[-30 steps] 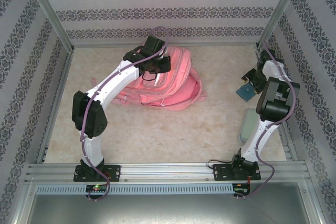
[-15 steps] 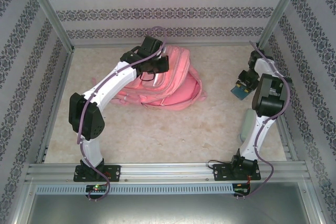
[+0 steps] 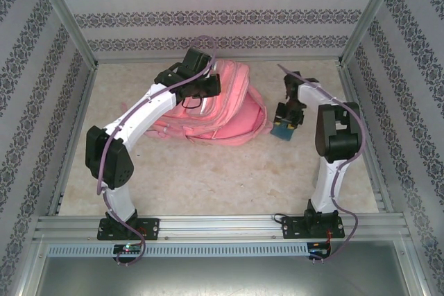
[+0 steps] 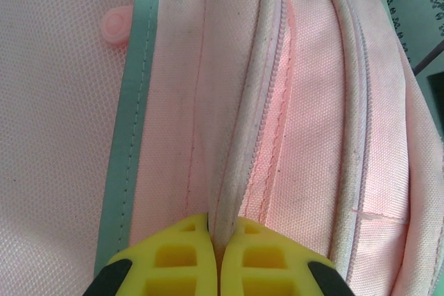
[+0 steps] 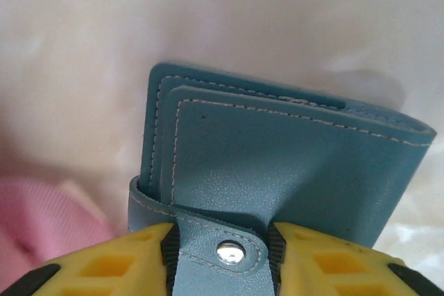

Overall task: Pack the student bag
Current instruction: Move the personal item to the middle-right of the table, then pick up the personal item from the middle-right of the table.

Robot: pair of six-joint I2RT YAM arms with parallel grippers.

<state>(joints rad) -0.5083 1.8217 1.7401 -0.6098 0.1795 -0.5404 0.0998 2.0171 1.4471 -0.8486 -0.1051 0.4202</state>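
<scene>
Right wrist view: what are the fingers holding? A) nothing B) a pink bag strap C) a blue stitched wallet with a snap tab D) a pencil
C: the right fingers press in on either side of the blue wallet at its snap tab.

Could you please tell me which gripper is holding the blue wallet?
The right gripper, shut on the blue wallet; the left gripper pinches piping on the student bag.

Beige tbl (image 3: 208, 171) w/ pink student bag (image 3: 236, 105) lying far-centre.
</scene>
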